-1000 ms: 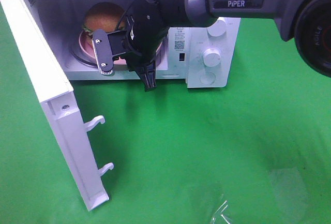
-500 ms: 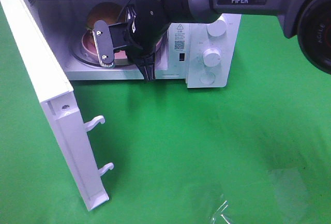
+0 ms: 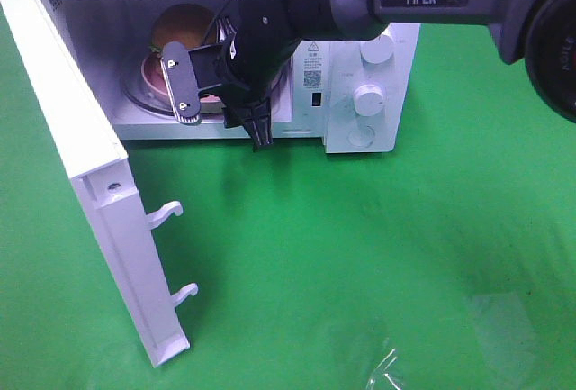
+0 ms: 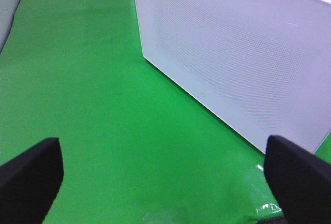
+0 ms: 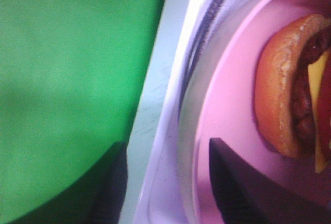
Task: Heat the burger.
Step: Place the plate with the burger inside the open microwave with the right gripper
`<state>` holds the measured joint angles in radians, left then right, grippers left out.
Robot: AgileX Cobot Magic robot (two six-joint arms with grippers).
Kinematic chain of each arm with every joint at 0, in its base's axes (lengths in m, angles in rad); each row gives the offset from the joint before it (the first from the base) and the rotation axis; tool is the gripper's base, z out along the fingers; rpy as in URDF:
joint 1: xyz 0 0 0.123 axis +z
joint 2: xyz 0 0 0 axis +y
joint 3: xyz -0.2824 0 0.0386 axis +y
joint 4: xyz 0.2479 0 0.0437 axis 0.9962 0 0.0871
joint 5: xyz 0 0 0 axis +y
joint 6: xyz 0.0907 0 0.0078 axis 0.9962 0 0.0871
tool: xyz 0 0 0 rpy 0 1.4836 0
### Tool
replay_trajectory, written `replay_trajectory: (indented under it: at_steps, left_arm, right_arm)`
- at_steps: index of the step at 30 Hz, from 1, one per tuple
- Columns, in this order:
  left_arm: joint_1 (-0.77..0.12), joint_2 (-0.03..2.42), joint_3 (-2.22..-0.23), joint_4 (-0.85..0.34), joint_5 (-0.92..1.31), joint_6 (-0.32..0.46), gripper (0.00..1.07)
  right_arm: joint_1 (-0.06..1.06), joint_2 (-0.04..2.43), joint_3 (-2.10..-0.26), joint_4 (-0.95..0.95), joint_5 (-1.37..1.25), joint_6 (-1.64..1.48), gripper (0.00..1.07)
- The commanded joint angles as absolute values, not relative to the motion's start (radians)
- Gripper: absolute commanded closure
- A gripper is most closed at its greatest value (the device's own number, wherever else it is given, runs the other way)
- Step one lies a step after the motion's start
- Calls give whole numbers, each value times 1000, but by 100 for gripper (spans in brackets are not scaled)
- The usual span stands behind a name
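We see a white box-shaped microwave oven [image 3: 340,120] standing at the far side of a green cloth-covered table [image 3: 360,255]. Its white door [image 3: 81,156] is swung wide open to the left. Inside the cavity, the round burger with the glossy golden-brown bun [image 3: 180,25] sits on a flat pink round plate [image 3: 153,70]. The plate lies on the clear glass turntable [image 3: 135,97]. The wrist view shows the bun, the dark patty and a yellow cheese edge close up, resting well inside the plate's rim.

The right gripper [image 3: 225,131] reaches in at the front of the cavity, at the near edge of the plate. Its black fingers [image 5: 116,182] are parted. The rims of the plate and the turntable run through the gap between them, and nothing is clamped, so we read it as released. One finger lies over the pink surface and the other is outside the turntable.

The left gripper [image 4: 163,169] hovers over the green cloth with its jaws spread wide and nothing between them. Ahead of it is a white panel with a fine dot pattern [image 4: 232,53], which is probably the outer face of the open door. This arm does not appear in the high view.

Two round white knobs [image 3: 369,97] sit on the oven's right-hand control panel. A crumpled scrap of clear film [image 3: 389,372] lies on the cloth, well apart from the oven.
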<state>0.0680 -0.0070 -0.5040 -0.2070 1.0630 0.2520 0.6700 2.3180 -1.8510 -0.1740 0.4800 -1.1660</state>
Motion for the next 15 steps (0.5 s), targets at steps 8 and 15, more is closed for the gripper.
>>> replay_trajectory:
  at_steps: [8,15]
  left_arm:
    - [63,-25,-504,-212,1050,251,9]
    - [63,-25,-504,-212,1050,251,9]
  right_arm:
    - [668,2186,-1664,-151,409,-1232,38]
    - [668,2088,-1525,-144,381,-1259,35]
